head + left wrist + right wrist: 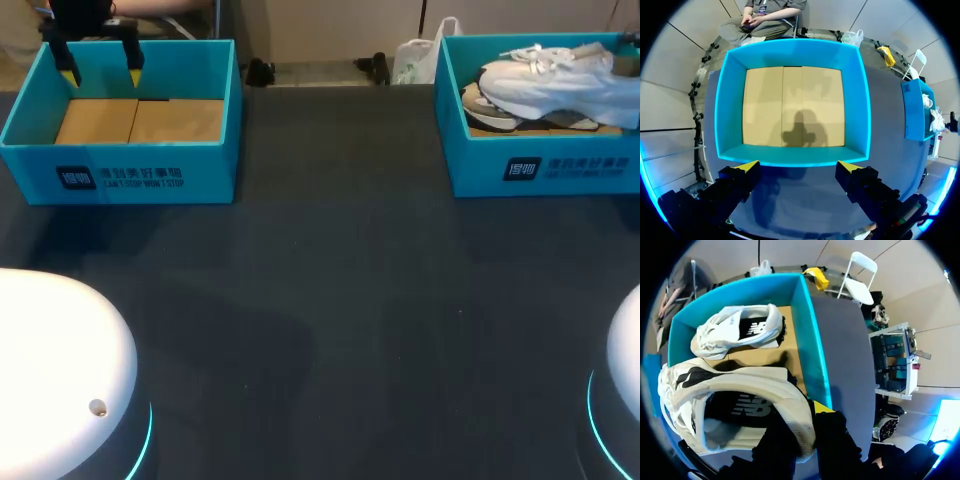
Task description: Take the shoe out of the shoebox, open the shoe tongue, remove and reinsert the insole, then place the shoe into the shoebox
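Note:
A white shoe [740, 390] is held by its heel collar in my right gripper [804, 426], which is shut on it, one finger inside the shoe and one outside. It hangs over the right blue shoebox [816, 355]. A second white shoe [740, 330] lies on that box's cardboard floor. From the head view the held shoe [560, 78] is over the right shoebox [540, 170] at the table's far right, above the other shoe [488, 108]. My left gripper [100, 72] is open above the empty left shoebox [120, 175]; its yellow fingertips [747, 166] stand just short of the near wall [790, 155].
The dark table top [330, 300] stretches between the two boxes and toward me. The two white arm bases [60, 380] sit at the near corners. A white plastic bag [415, 60] lies behind the right box.

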`<act>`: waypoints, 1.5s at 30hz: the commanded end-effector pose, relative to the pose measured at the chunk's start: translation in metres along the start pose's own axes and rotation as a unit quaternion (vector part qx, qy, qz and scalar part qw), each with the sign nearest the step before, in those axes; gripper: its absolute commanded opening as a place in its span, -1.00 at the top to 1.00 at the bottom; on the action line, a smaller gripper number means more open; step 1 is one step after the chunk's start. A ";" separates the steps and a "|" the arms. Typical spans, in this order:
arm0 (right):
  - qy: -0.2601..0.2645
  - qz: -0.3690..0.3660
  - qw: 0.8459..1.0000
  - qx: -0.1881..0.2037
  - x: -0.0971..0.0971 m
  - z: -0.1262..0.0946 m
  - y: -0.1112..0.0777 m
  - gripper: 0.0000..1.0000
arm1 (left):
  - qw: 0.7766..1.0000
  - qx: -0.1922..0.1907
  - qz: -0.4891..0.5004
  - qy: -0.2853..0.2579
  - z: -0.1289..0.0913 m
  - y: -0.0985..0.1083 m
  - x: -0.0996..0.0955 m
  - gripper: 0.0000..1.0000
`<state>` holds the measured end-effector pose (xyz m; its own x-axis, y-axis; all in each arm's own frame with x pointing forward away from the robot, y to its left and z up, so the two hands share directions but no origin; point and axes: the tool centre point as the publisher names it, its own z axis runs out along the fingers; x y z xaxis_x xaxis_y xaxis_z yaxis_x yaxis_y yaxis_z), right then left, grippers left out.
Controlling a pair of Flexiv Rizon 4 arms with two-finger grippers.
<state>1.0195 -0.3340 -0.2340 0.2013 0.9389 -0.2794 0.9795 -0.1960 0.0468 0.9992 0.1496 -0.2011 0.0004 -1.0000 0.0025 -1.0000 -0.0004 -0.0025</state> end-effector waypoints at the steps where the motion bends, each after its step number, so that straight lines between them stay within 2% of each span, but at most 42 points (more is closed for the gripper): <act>1: -0.007 0.001 1.000 -0.003 -0.003 -0.027 -0.004 1.00 | 1.000 0.000 0.000 0.000 0.000 0.000 0.000 -1.00; 14: -0.027 -0.001 1.000 -0.014 -0.004 -0.067 -0.013 1.00 | 1.000 0.000 0.000 0.000 0.000 0.000 0.000 -1.00; 35: -0.027 -0.001 1.000 -0.014 -0.004 -0.067 -0.013 1.00 | 1.000 0.000 0.000 0.000 0.000 0.000 0.000 -1.00; 45: -0.038 0.000 0.999 -0.020 0.020 -0.086 -0.077 1.00 | 1.000 0.000 0.000 0.000 0.000 0.000 0.000 -1.00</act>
<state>0.9758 -0.2875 -0.1668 0.1975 0.9181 -0.3436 0.9796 -0.1980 0.0340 0.9992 0.1496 -0.2011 0.0006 -1.0000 0.0026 -1.0000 -0.0006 -0.0025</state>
